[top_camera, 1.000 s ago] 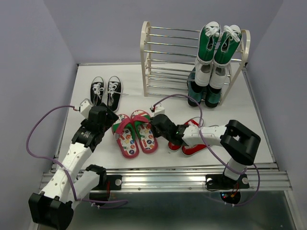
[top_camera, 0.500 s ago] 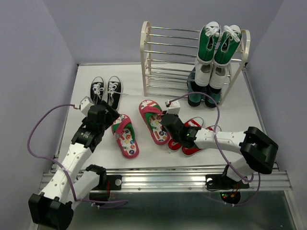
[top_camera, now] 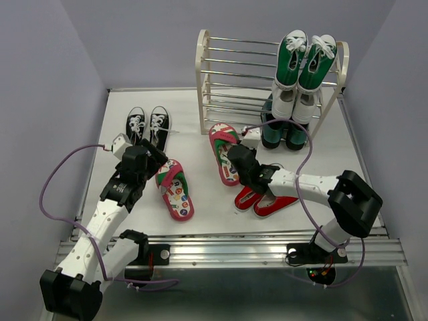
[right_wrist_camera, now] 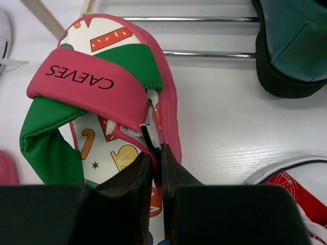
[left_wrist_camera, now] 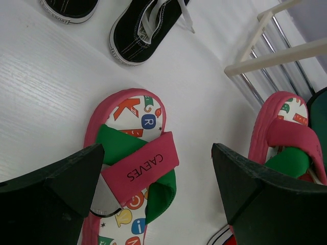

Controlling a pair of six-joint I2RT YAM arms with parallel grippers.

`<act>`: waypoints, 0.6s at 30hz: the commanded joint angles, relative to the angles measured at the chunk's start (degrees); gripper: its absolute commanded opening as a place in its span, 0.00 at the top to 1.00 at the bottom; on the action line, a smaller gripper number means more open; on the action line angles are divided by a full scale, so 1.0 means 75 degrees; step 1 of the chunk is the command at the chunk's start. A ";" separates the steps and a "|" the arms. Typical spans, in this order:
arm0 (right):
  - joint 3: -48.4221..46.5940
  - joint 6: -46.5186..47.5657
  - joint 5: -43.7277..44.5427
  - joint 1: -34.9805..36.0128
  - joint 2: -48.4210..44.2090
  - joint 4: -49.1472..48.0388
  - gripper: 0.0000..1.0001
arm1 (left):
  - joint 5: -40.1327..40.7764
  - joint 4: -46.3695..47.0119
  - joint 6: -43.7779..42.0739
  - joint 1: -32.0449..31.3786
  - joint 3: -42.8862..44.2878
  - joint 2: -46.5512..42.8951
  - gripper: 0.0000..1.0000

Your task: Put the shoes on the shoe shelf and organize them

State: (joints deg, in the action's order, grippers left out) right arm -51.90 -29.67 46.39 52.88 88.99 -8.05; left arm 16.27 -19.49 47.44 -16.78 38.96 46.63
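Just before the lowest rods of the shoe shelf, the leading flip-flop points its toe at the rack, the tip reaching the nearest rod in the right wrist view. The right end effector is pinched narrow on it, fingers nearly together at the pink rim just behind the crossed straps. Whether the sole is lifted or dragging on the counter I cannot tell.

The second flip-flop lies flat, well apart and nearer the arms. The left end effector hangs over it spread wide, one finger on each side of the strap, touching nothing that shows.

The black-white sneakers sit side by side on the counter to the left of the shelf. The red sneakers lie on the counter just beside the right arm's forearm.

On the shelf itself only the green-and-white sneakers on an upper tier, a white pair below them and the dark green boots low down are stored, all on the right half. The rods on the left carry no shoes.

As I judge it, the task is barely begun: none of the three pairs is on a tier yet. One flip-flop is at the threshold, and its mate and four sneakers remain
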 commanded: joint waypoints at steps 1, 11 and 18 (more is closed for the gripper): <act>-0.0779 -0.0333 0.0693 -0.0301 0.0192 -0.0684 0.99 | 0.0033 0.0325 -0.0009 -0.0001 -0.0015 -0.0171 0.01; -0.1658 -0.0474 0.1139 -0.1063 0.1036 -0.0719 0.99 | 0.0151 0.0360 -0.0056 -0.0002 0.0067 -0.0147 0.01; -0.2127 0.0017 0.0963 -0.1578 0.1622 -0.1350 0.99 | 0.0244 0.0523 -0.0114 -0.0002 0.0055 -0.0112 0.01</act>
State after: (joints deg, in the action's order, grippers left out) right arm -63.40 -30.59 50.39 42.30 100.55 -8.56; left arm 16.75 -18.33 47.42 -16.78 38.96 46.37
